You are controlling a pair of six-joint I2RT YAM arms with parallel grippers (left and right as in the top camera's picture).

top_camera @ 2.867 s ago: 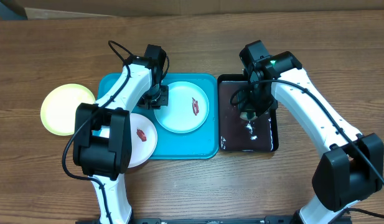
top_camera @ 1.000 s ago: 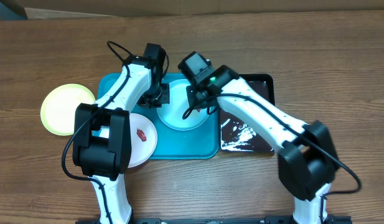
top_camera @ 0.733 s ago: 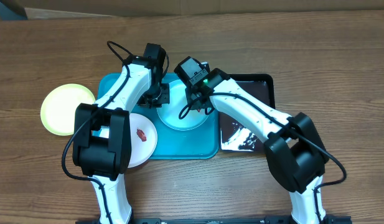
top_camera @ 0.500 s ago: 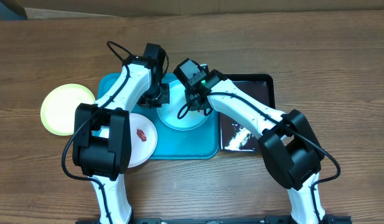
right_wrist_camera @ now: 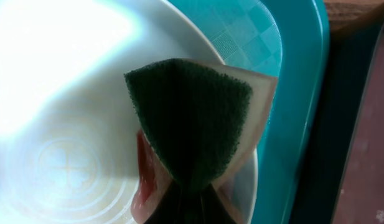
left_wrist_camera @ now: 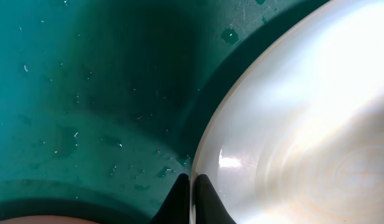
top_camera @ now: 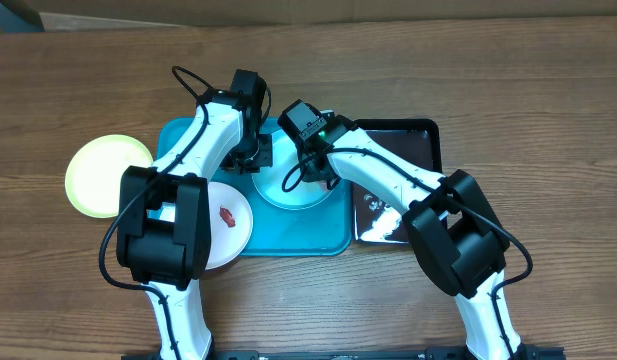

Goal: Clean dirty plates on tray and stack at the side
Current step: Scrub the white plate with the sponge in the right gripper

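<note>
We see a wooden surface (top_camera: 548,90) carrying a turquoise tray (top_camera: 298,232) at the centre. A smaller black tray (top_camera: 418,140), glossy and wet-looking, sits just beside the turquoise one on its right.

The pale blue plate (top_camera: 288,192) lies inside the turquoise tray, toward its far right part. The white plate (top_camera: 233,238) sits at the tray's near left corner, partly under the left arm. The yellow-green plate (top_camera: 98,175) rests on the surface to the left of the tray, apart from the other two.

The left end effector (left_wrist_camera: 192,194) is pinching the rim of the pale blue plate, one fingertip on each side of the edge. The right end effector (right_wrist_camera: 185,208) is clamped on a folded green sponge (right_wrist_camera: 192,124), which is held down against the pale blue plate near its rim.

A small red-brown food bit (top_camera: 226,214) lies on the white plate.
</note>
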